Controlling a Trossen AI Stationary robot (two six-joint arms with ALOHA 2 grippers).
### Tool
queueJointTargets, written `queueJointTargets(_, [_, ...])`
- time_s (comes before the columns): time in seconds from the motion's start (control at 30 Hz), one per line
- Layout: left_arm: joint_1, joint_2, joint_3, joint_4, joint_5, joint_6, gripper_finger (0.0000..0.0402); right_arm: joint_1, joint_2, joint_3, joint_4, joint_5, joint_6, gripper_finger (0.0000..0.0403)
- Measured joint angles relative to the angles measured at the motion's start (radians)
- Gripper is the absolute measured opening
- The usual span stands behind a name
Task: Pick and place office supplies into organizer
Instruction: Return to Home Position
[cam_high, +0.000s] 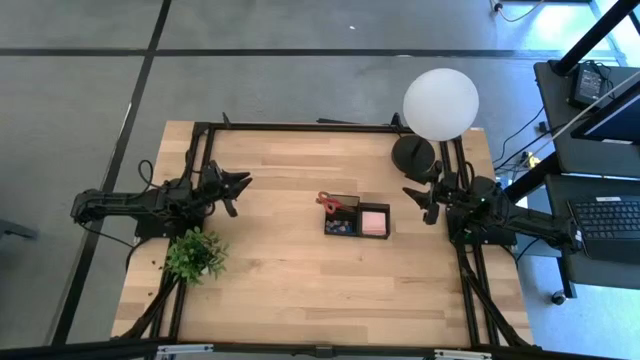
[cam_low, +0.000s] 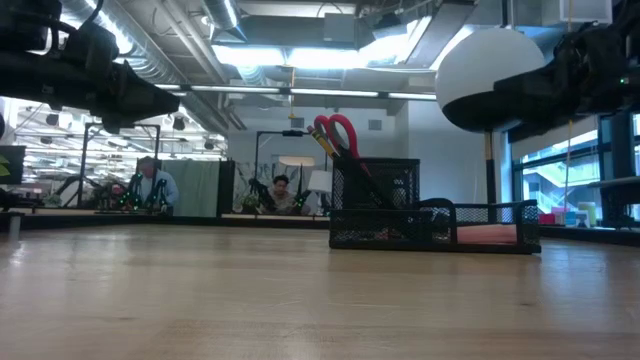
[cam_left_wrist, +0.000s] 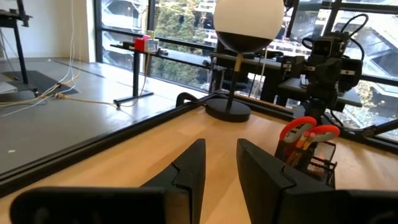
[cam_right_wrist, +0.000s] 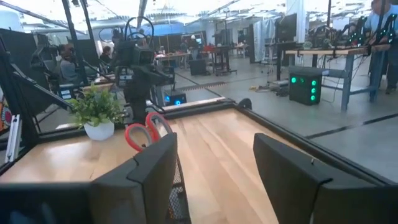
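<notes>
The left arm and right arm are matte black, with dark cables looped at the joints. The left gripper and right gripper carry flat, angular black fingers

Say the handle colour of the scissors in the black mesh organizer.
Red handles, clearest in the low view.

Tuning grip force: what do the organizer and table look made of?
The organizer looks like black wire mesh, probably metal: its walls show a see-through grid. The table looks like pale jointed wood, satin finish: plank seams and grain show.
</notes>
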Motion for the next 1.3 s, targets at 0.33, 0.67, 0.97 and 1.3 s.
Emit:
queueJointTargets(0.33, [0.000,0.000,0.000,0.001,0.000,0.000,0.0086,0.000,0.005,0.000,-0.070,-0.008,0.020,0.0217])
queueJointTargets(0.67, [0.000,0.000,0.000,0.001,0.000,-0.001,0.0086,0.000,0.005,0.000,-0.070,-0.009,0.018,0.0217])
queueJointTargets(0.97, [0.000,0.000,0.000,0.001,0.000,-0.001,0.0086,0.000,0.005,0.001,-0.070,-0.010,0.018,0.0217])
queueJointTargets(1.3, [0.000,0.000,0.000,0.001,0.000,-0.001,0.0086,0.000,0.005,0.001,-0.070,-0.010,0.018,0.0217])
